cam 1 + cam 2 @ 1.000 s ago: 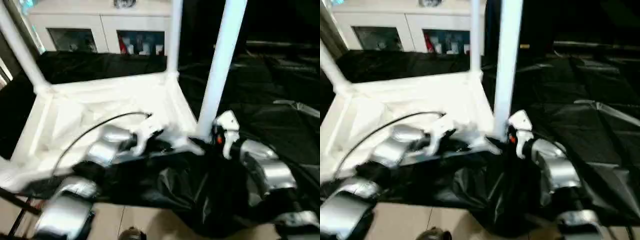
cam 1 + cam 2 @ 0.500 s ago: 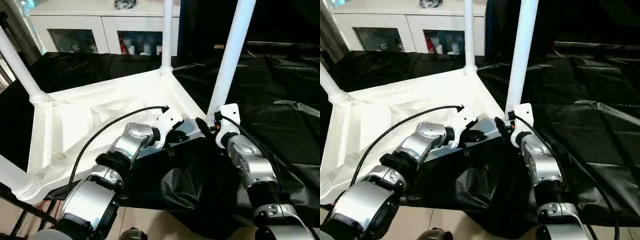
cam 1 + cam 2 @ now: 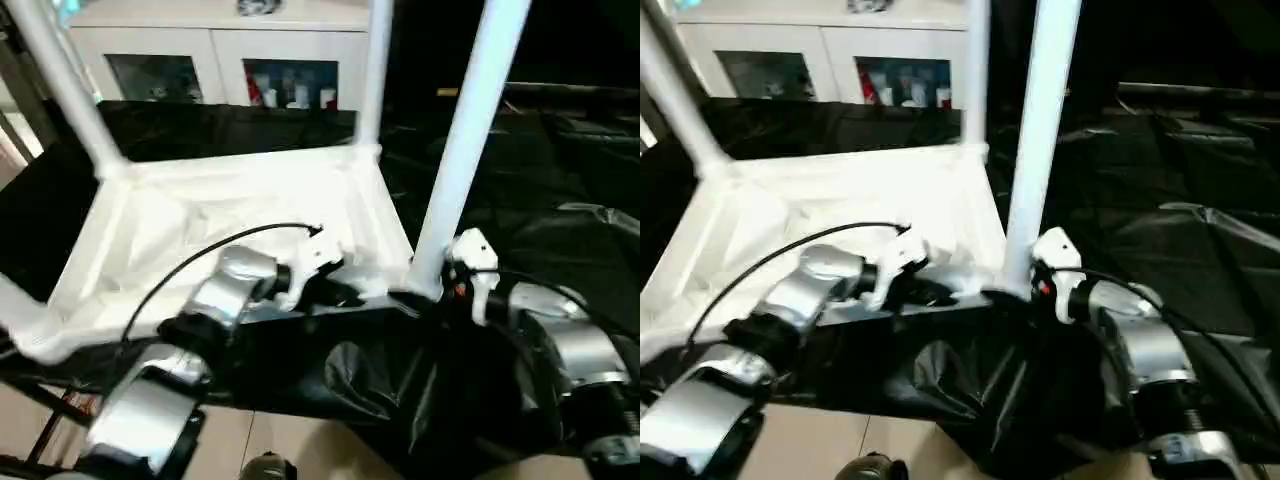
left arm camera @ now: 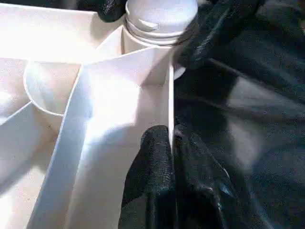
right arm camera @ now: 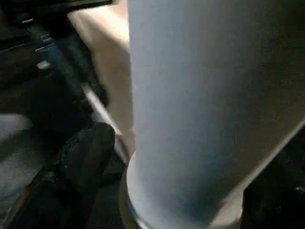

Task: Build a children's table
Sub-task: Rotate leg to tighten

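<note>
Upturned white tabletop [image 3: 210,230], legs [image 3: 470,130] upright

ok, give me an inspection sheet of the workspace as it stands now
Surface: black-draped work table, cloth creased.
Job's things: tabletop lies underside up; four legs stand in corner sockets, near-right leg included; near-left corner is in view at the picture's left edge.
Clutter: nothing seen.
Grippers: left pincer shut on the tabletop's rim; right pincer at the near-right leg's base, fingers either side, grip unclear.
Cables: black cable along left arm.
Surroundings: white cabinet behind.
</note>
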{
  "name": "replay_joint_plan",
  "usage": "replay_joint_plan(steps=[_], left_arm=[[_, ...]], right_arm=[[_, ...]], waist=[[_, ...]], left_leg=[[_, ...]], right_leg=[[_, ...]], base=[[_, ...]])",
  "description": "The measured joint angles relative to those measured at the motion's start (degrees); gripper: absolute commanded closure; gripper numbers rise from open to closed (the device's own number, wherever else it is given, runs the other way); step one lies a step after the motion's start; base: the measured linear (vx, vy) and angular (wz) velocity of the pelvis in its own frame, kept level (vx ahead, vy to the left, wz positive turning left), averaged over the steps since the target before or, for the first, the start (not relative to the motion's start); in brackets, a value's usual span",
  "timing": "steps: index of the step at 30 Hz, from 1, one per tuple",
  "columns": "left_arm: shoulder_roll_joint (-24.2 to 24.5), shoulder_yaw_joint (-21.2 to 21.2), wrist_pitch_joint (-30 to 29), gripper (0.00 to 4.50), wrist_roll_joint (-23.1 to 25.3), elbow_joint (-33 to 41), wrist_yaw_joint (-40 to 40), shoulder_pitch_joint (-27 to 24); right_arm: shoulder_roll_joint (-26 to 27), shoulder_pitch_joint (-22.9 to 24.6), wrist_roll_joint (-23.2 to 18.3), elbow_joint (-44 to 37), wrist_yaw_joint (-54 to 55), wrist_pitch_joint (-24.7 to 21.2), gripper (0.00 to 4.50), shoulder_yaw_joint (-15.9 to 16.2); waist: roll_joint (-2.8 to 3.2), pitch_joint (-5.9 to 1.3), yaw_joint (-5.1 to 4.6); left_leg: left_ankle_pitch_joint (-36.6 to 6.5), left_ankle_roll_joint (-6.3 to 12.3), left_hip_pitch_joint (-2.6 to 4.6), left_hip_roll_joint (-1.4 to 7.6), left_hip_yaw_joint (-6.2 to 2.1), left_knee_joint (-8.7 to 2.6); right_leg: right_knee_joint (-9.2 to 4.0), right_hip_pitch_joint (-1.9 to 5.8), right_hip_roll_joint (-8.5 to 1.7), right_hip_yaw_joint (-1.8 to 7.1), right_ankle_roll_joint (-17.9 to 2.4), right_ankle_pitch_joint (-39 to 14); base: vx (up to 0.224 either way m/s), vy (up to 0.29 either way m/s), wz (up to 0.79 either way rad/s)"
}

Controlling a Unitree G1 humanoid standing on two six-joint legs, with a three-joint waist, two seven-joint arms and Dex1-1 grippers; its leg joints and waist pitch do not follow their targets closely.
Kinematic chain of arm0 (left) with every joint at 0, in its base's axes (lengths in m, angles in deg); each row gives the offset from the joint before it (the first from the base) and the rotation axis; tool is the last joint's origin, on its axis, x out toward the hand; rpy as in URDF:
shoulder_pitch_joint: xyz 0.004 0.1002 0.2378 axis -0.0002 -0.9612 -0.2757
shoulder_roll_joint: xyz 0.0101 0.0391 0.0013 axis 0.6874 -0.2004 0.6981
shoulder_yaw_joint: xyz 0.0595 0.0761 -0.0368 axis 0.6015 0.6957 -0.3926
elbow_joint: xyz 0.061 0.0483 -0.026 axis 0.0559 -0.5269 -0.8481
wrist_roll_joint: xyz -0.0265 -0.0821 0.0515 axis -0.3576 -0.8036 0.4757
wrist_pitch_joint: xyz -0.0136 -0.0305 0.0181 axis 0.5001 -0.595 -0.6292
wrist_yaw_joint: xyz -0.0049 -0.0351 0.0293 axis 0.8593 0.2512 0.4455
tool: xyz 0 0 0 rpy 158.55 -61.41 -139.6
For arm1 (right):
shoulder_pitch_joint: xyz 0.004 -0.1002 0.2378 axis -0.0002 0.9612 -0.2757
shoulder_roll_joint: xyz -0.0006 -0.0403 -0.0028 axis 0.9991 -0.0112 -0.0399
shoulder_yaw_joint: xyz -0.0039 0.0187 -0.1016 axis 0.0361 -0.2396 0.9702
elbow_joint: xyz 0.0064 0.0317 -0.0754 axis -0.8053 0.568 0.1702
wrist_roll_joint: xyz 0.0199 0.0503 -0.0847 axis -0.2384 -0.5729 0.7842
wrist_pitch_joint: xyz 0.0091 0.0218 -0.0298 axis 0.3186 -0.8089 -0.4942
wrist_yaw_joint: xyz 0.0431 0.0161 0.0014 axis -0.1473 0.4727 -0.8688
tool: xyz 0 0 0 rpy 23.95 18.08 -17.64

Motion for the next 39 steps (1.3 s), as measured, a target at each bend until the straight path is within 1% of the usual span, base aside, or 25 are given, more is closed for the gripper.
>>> replay_joint_plan(steps=[2,3,4,5,7,9,11,14,19,22,23,26,29,32,35,37,38,39], left_arm=[[1.03,0.17,-0.06,4.50,-0.37,1.43,1.60,-0.99],[1.59,0.25,-0.18,4.50,-0.60,2.31,2.36,-1.52],[2.04,0.29,-0.32,4.50,-0.77,3.03,2.90,-1.95],[2.46,0.31,-0.63,4.50,-0.83,3.91,3.62,-2.48],[3.04,0.41,-0.98,4.50,-1.01,5.10,4.54,-3.12],[3.59,0.43,-1.15,4.50,-1.33,5.70,5.23,-3.39],[3.90,0.44,-1.30,4.50,-1.41,5.78,5.87,-3.55],[4.22,0.49,-2.06,4.50,-1.51,6.86,6.29,-4.04],[4.03,0.51,-2.48,4.50,-1.41,6.81,5.33,-4.01],[2.18,0.42,-2.04,4.50,-0.56,4.01,0.88,-2.39],[0.64,0.14,-1.86,4.50,0.05,1.47,-2.83,-1.10],[-3.02,-0.64,-1.90,4.50,1.52,-3.07,-11.66,2.05],[-5.96,-1.09,-2.20,4.50,1.87,-6.44,-18.63,4.22],[-9.11,-2.33,-2.22,4.50,2.20,-10.12,-25.38,6.37],[-10.87,-2.44,-2.17,4.50,2.63,-11.36,-28.89,7.21],[-11.03,-2.49,-1.99,4.50,2.74,-11.74,-29.23,7.42],[-11.07,-2.57,-1.78,4.50,2.74,-12.22,-29.22,7.63],[-11.09,-2.59,-1.58,4.50,2.74,-12.54,-29.24,7.76]], right_arm=[[-0.98,0.00,-0.16,-0.51,-2.39,-0.31,0.58,0.74],[-1.25,0.00,-0.28,-0.81,-3.42,-0.41,0.82,1.15],[-1.38,0.00,-0.38,-1.06,-4.18,-0.72,0.82,1.31],[-1.53,0.00,-0.49,-1.26,-4.95,-1.06,0.92,1.48],[-1.75,-0.01,-0.60,-1.62,-5.93,-1.41,0.92,1.75],[-1.80,0.00,-0.78,-2.16,-6.41,-1.57,1.31,2.10],[-1.77,0.00,-0.95,-2.17,-6.65,-1.86,1.37,2.30],[-1.77,0.04,-1.47,-2.41,-7.05,-2.60,1.66,2.36],[-0.84,0.43,-1.48,-2.60,-5.77,-2.89,1.80,2.11],[0.90,0.55,-0.41,-1.39,0.10,-2.71,1.81,0.26],[3.04,-0.04,0.30,0.85,5.14,-2.56,1.81,-1.40],[8.55,-2.69,1.88,5.21,19.20,-2.63,1.82,-5.26],[12.53,-5.04,2.79,8.40,30.63,-2.62,1.82,-7.46],[17.23,-8.33,3.63,12.22,42.84,-2.26,1.82,-10.31],[19.44,-10.58,4.32,15.47,49.75,-0.73,1.82,-11.43],[19.88,-10.82,4.48,16.18,50.59,0.11,1.82,-11.72],[19.96,-10.90,4.57,16.56,50.55,0.52,1.26,-11.84],[19.96,-11.03,4.63,16.93,50.52,0.87,1.26,-11.87]], waist=[[0.05,0.03,-0.05],[0.05,0.03,-0.07],[0.05,0.03,-0.04],[0.06,0.03,0.01],[0.05,0.03,0.01],[0.04,0.04,-0.02],[0.04,0.04,0.00],[0.04,0.04,0.00],[0.05,0.05,0.00],[0.07,0.05,-0.08],[0.01,0.06,-0.18],[0.01,0.08,-0.82],[0.06,0.05,-1.32],[0.18,0.01,-1.45],[0.24,-0.03,-1.53],[0.24,-0.03,-1.54],[0.24,-0.03,-1.54],[0.24,-0.03,-1.56]], left_leg=[[0.00,0.00,0.00,-0.01,0.01,-0.01],[0.00,-0.01,0.01,0.00,0.00,-0.04],[0.00,-0.01,0.01,0.01,0.00,-0.06],[0.00,-0.01,0.01,0.02,0.00,-0.08],[0.00,-0.01,-0.04,0.02,0.00,-0.09],[0.00,0.00,-0.11,0.02,0.00,-0.06],[0.00,-0.01,-0.11,0.02,0.00,-0.04],[0.00,-0.01,-0.11,0.02,0.00,-0.02],[0.00,-0.01,-0.11,0.01,0.00,-0.03],[0.00,-0.02,-0.05,0.01,0.00,0.04],[0.01,-0.02,0.10,0.01,0.00,0.06],[0.02,-0.06,0.15,-0.01,0.00,0.08],[0.03,-0.07,0.18,-0.03,-0.01,0.00],[0.03,-0.07,0.13,-0.04,-0.01,-0.05],[0.00,-0.03,0.09,-0.08,-0.01,-0.11],[-0.01,-0.03,0.09,-0.08,-0.01,-0.14],[-0.01,-0.03,0.09,-0.08,-0.01,-0.13],[-0.01,-0.03,0.10,-0.08,-0.01,-0.13]], right_leg=[[0.01,-0.02,0.00,0.01,0.00,0.00],[0.01,-0.03,0.00,0.00,0.00,0.00],[0.02,-0.04,0.00,-0.01,0.00,0.00],[0.02,-0.05,0.00,-0.03,0.00,-0.01],[-0.01,-0.07,0.00,-0.04,0.00,-0.01],[-0.01,-0.13,0.01,-0.03,0.00,-0.01],[0.01,-0.13,0.00,-0.04,0.00,-0.01],[0.01,-0.13,0.00,-0.03,0.00,-0.01],[0.02,-0.13,0.00,-0.03,0.00,-0.01],[0.10,-0.10,0.00,0.00,-0.01,0.00],[0.13,0.01,0.00,0.01,-0.02,0.01],[0.16,-0.02,-0.01,0.02,-0.06,0.04],[0.16,-0.01,-0.01,0.01,-0.06,0.04],[0.11,-0.03,-0.01,-0.01,-0.06,0.04],[-0.07,0.01,-0.03,-0.02,-0.05,0.04],[-0.13,0.03,-0.03,-0.03,-0.05,0.04],[-0.14,0.04,-0.03,-0.03,-0.05,0.05],[-0.14,0.06,-0.03,-0.02,-0.04,0.05]], base=[[0.000,0.000,0.00],[0.000,0.000,0.00],[0.000,0.000,0.00],[0.000,0.000,0.00],[0.000,0.000,0.00],[0.000,0.000,0.00],[0.000,0.000,0.00],[0.000,0.000,0.00],[0.000,0.000,0.00],[0.000,0.000,0.00],[0.000,0.000,0.00],[0.000,0.000,0.00],[0.000,0.000,0.00],[0.000,0.000,0.00],[0.000,0.000,0.00],[0.000,0.000,0.00],[0.000,0.000,0.00],[0.000,0.000,0.00]])
